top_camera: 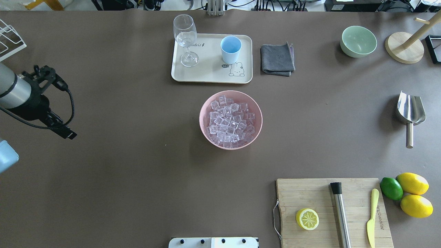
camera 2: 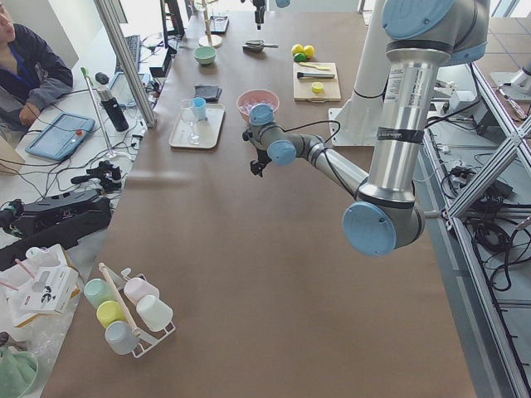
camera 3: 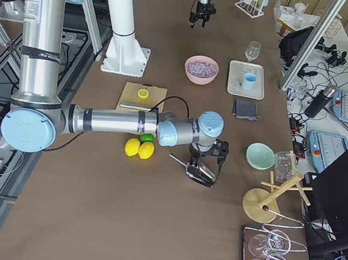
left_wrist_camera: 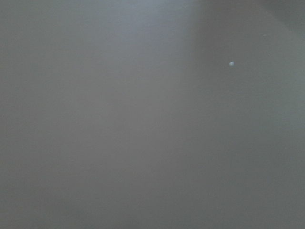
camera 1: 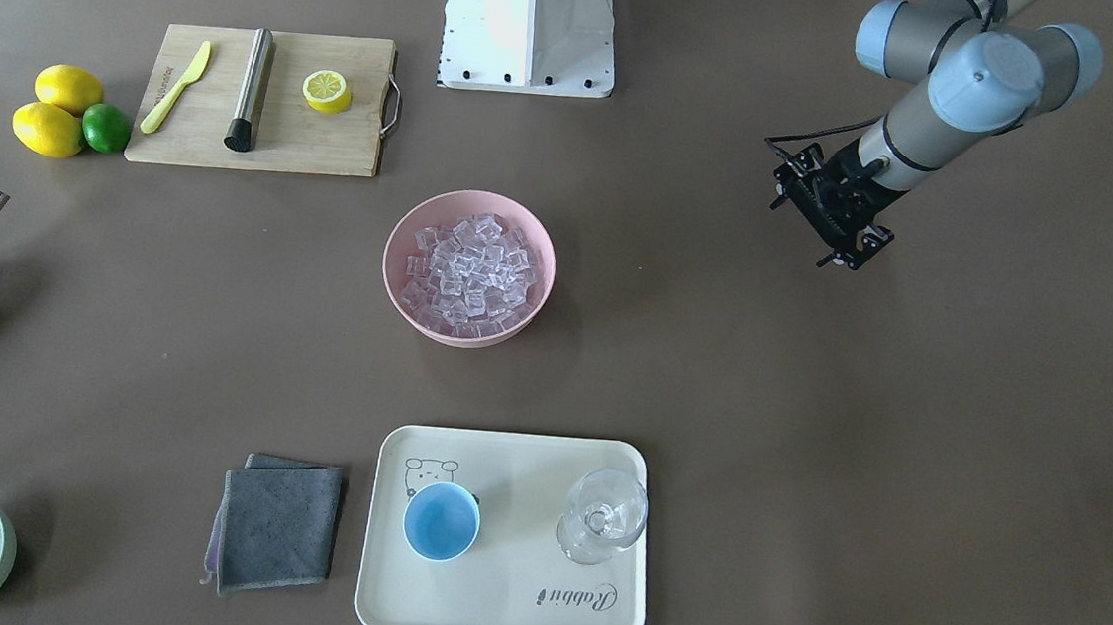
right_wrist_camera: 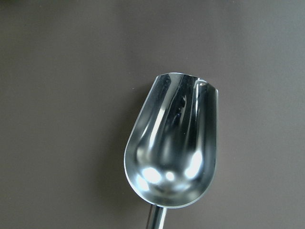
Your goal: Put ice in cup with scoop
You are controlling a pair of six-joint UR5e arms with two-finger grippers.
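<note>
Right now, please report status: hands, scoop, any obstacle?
Left hand over table, right hand above scoop; both open. Scoop empty on table. Cup empty. Path to ice clear.

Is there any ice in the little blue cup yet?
No, the front-facing view looks straight into the cup and shows only its bare blue bottom, while the ice sits heaped in the pink bowl.

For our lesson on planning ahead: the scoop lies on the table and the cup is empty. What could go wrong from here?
1. The scoop has a thin handle sticking up off the table, so a grip there may slip.
2. Its trough looks about as wide as the cup, so ice may spill onto the tray.
3. The stemmed glass stands near the cup and could be knocked.
</note>
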